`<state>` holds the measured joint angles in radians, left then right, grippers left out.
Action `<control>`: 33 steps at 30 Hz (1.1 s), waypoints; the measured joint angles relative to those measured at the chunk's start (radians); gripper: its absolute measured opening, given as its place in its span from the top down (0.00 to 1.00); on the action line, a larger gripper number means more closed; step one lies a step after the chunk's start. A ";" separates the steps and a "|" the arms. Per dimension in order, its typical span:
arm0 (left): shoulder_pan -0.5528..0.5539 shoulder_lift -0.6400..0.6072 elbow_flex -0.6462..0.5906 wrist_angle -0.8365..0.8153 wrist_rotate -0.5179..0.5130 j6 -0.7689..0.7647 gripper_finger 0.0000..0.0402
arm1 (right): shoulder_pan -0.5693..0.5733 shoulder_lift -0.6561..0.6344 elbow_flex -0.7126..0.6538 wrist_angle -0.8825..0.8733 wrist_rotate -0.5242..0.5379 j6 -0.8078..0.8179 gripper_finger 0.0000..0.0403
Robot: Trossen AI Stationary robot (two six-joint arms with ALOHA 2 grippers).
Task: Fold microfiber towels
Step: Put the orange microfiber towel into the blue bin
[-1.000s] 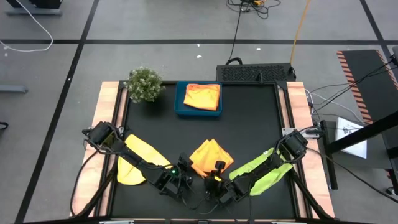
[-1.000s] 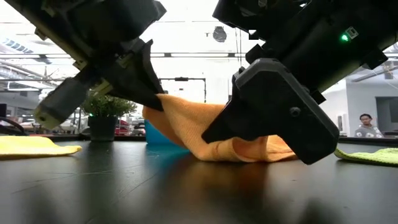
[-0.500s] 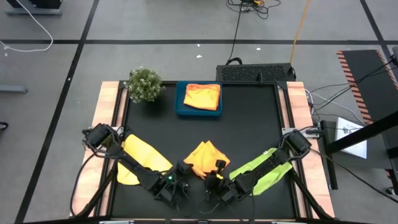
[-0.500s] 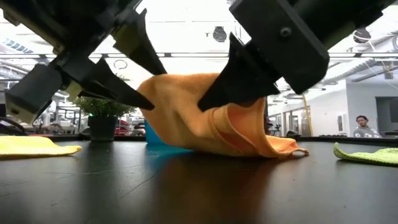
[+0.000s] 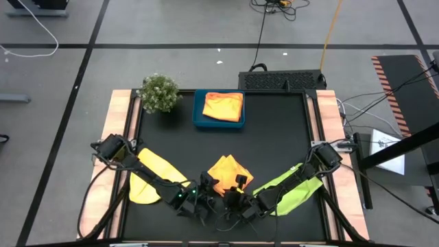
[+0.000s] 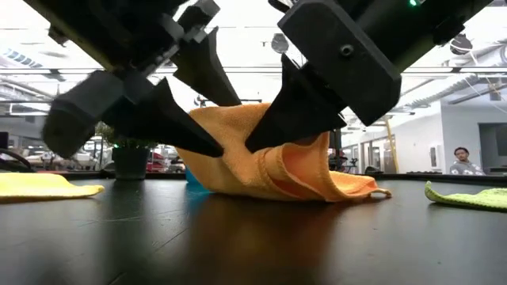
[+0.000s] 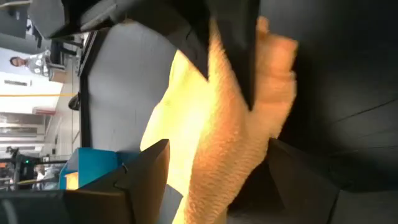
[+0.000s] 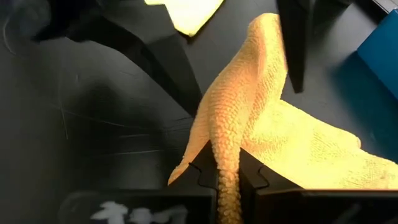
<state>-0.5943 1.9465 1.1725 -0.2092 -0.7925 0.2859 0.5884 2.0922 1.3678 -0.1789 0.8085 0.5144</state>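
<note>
Since a second ago, the left pincer [image 6: 207, 119] has spread open beside the orange-yellow microfiber towel [image 6: 277, 162], whose raised edge the right pincer [image 8: 225, 167] clamps; it could flop unfolded.

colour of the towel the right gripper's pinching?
Orange-yellow towel, pinched in the shut right gripper; clearest in the right wrist view.
</note>
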 joint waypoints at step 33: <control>0.038 0.063 0.000 0.031 0.016 0.052 0.97 | 0.019 -0.024 0.000 0.041 -0.032 -0.136 0.78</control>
<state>-0.5566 2.0096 1.1721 -0.1777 -0.7767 0.3382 0.6076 2.0682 1.3674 -0.1379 0.7763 0.3784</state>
